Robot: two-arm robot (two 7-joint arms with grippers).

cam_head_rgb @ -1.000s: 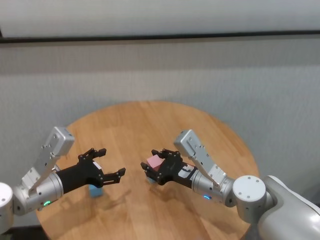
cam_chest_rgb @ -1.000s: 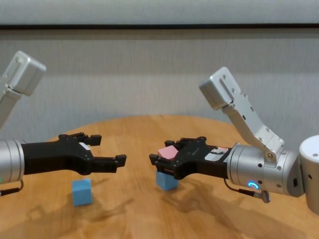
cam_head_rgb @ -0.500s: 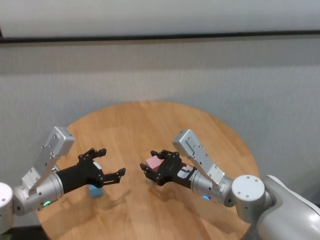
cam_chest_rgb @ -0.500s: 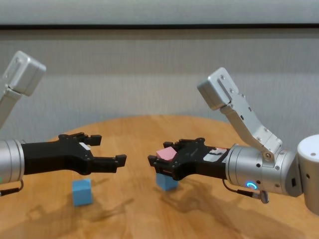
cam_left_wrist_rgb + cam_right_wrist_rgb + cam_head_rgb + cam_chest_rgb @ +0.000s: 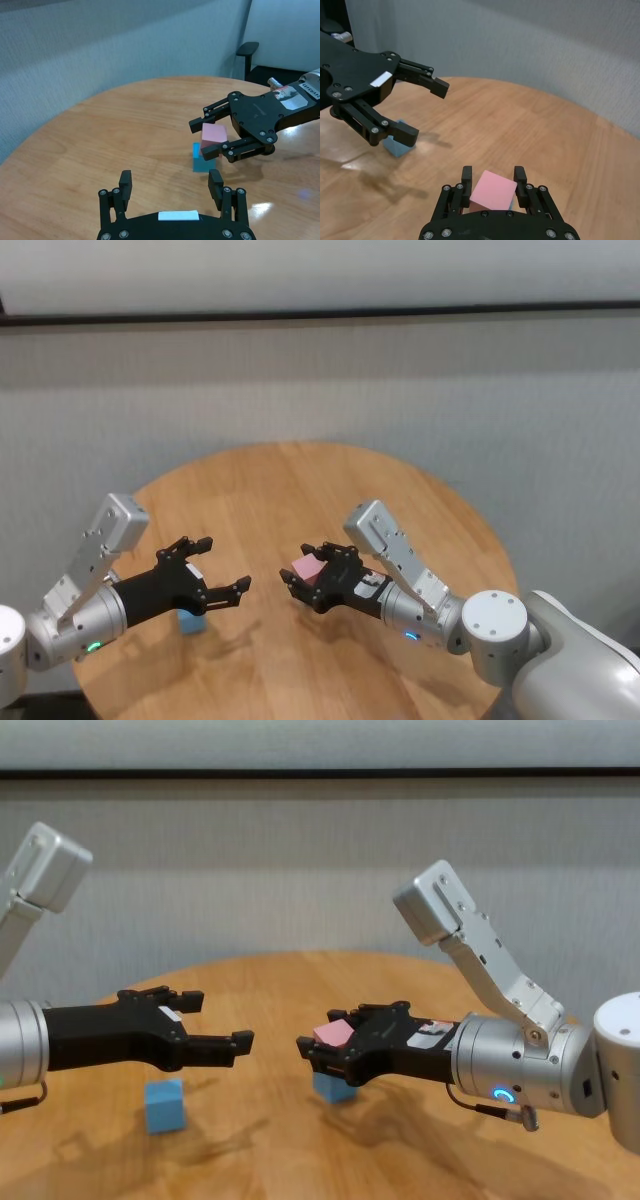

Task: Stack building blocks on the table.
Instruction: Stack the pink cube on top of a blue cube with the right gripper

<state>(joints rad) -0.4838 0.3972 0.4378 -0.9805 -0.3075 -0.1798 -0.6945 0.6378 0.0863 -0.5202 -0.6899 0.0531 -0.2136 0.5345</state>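
My right gripper (image 5: 318, 1032) is shut on the pale pink cube (image 5: 332, 1034) and holds it just over a light blue cube (image 5: 333, 1087) on the round wooden table (image 5: 280, 980). I cannot tell if the two cubes touch. The right wrist view shows the pink cube (image 5: 492, 190) between the fingers, with a sliver of blue below. My left gripper (image 5: 220, 1018) is open and empty, hovering above the table beside and above the second light blue cube (image 5: 164, 1105). In the head view, the pink cube (image 5: 308, 567) sits mid-table and the second blue cube (image 5: 191, 623) lies under the left gripper (image 5: 224, 562).
The table's far half (image 5: 300, 490) is bare wood. A grey wall stands behind it. A dark office chair (image 5: 247, 49) shows beyond the table in the left wrist view. The two grippers face each other with a small gap between their tips.
My right gripper has barely moved and still holds the pink cube over the blue cube. The left arm has not moved.
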